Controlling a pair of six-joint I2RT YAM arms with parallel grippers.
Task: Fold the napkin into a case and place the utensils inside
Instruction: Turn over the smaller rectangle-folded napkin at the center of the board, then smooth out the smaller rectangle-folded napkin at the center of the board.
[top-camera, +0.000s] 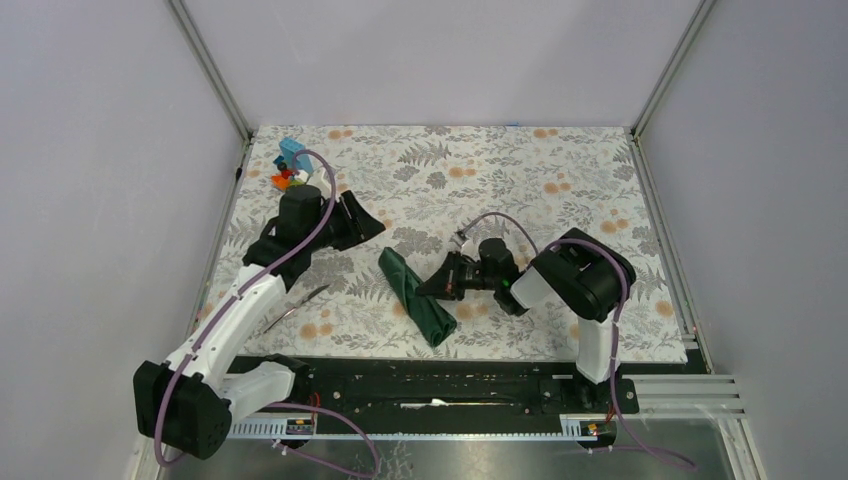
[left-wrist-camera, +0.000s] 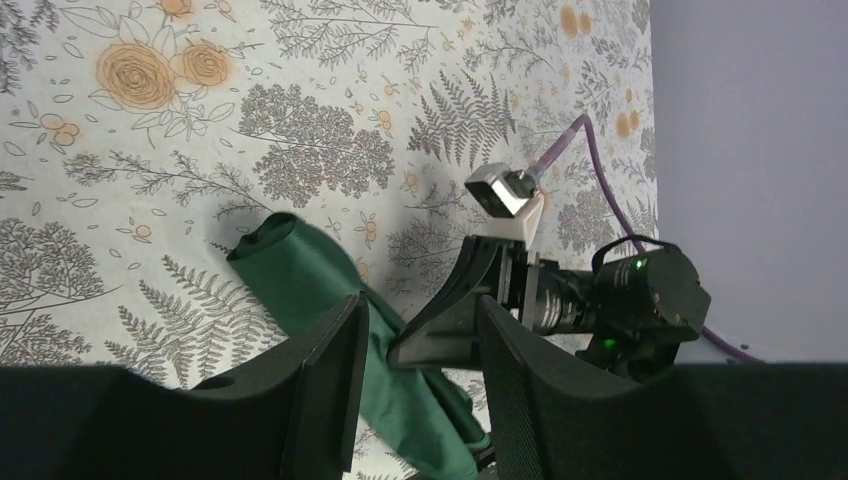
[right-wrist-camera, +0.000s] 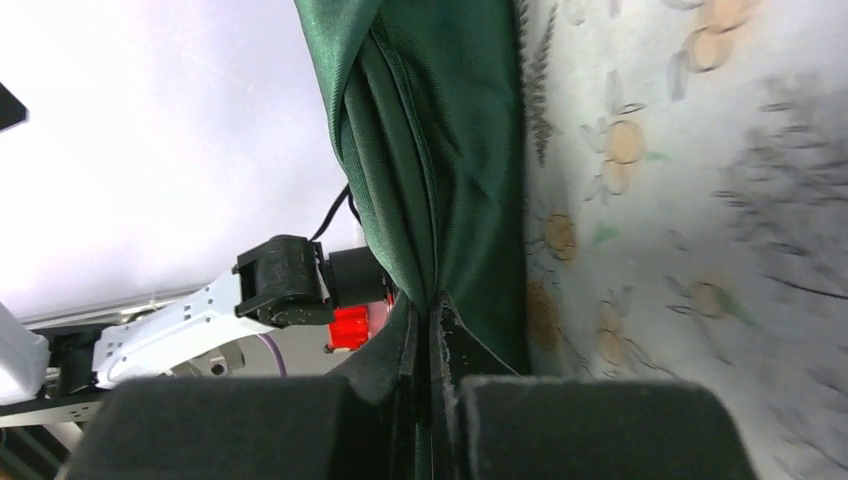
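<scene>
Napkin (top-camera: 418, 297) lies folded narrow, middle of the bench (top-camera: 560, 190), edge pinched tight in your right pincer (top-camera: 428, 288); left pincer (top-camera: 370, 228) gapes empty. Pull sideways and the fold likely unravels, closing the pocket.

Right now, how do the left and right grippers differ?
The left gripper is open and empty; the right gripper is shut on the napkin. The left gripper stands apart from the napkin, up and to its left; the right gripper touches its right side. Both face the napkin.
</scene>
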